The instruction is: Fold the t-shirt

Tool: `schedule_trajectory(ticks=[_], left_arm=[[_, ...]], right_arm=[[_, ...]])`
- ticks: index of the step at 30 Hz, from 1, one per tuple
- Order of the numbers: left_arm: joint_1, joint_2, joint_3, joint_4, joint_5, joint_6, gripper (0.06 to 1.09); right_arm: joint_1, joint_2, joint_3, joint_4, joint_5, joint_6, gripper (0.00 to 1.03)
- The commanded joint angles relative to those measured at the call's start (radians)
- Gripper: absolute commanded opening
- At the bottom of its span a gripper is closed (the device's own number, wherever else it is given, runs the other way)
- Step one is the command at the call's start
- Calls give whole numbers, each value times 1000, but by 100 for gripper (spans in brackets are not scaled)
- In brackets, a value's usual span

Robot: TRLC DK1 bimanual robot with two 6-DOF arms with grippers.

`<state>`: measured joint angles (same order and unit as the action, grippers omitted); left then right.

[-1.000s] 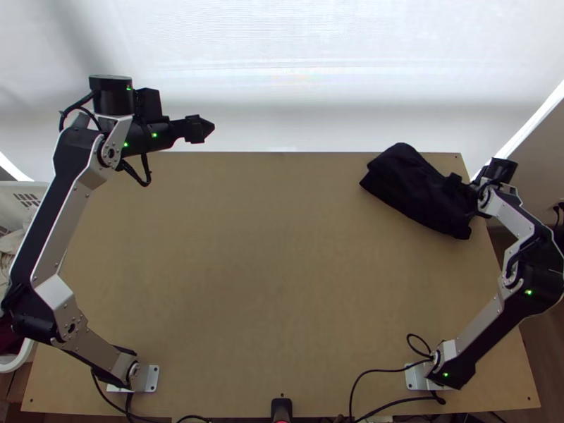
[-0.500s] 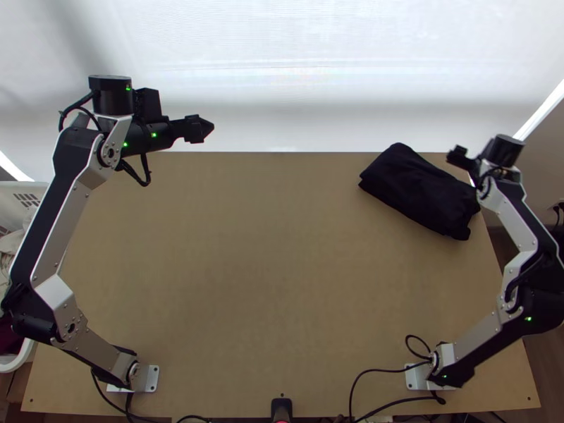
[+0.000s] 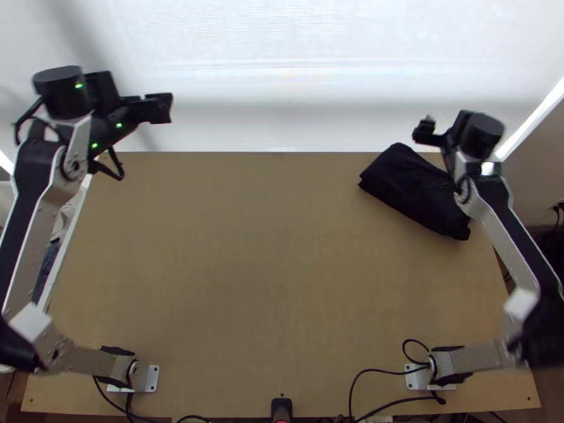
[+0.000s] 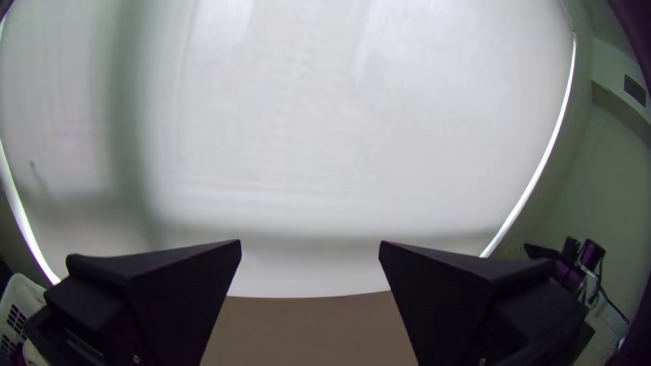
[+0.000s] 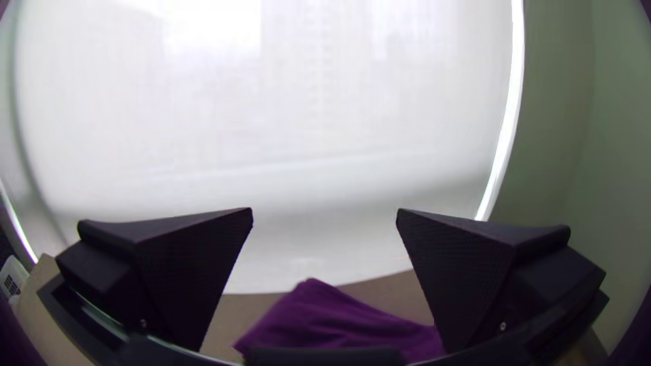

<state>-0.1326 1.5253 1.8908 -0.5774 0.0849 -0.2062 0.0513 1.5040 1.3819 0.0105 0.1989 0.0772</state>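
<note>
While your left gripper and right gripper both gape wide, holding nothing, you could snag the folded t-shirt near the far right corner of the table by dipping the right one too low, dragging layers loose.

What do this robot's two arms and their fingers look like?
The left arm and right arm have silver-grey links, black joints and silver base plates. The left arm carries small green lights and a black cable. The left fingers and right fingers are wide, black and wedge-shaped.
</note>
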Motion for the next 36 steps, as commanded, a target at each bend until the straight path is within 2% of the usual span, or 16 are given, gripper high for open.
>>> schedule_trajectory(ticks=[1, 4, 8, 15, 20, 27, 36], left_arm=[[18, -113, -71, 42, -43, 47, 105], [48, -206, -173, 90, -65, 73, 105], [74, -367, -343, 182, -155, 110, 105], [195, -656, -613, 303, -159, 145, 105], [258, -899, -901, 510, -159, 146, 105], [326, -1114, -1139, 582, -174, 148, 105], [357, -1393, -1424, 654, -174, 229, 104]], right_arm=[[7, -162, 26, -4, 14, -27, 99], [7, -274, 20, -30, 13, -48, 99], [35, -458, -58, -29, 13, -97, 99], [81, -732, -188, -76, 13, -146, 99], [105, -861, -234, -238, 13, -123, 99], [116, -1070, -455, -251, 11, -131, 99], [236, -1320, -731, -308, 11, -125, 99]])
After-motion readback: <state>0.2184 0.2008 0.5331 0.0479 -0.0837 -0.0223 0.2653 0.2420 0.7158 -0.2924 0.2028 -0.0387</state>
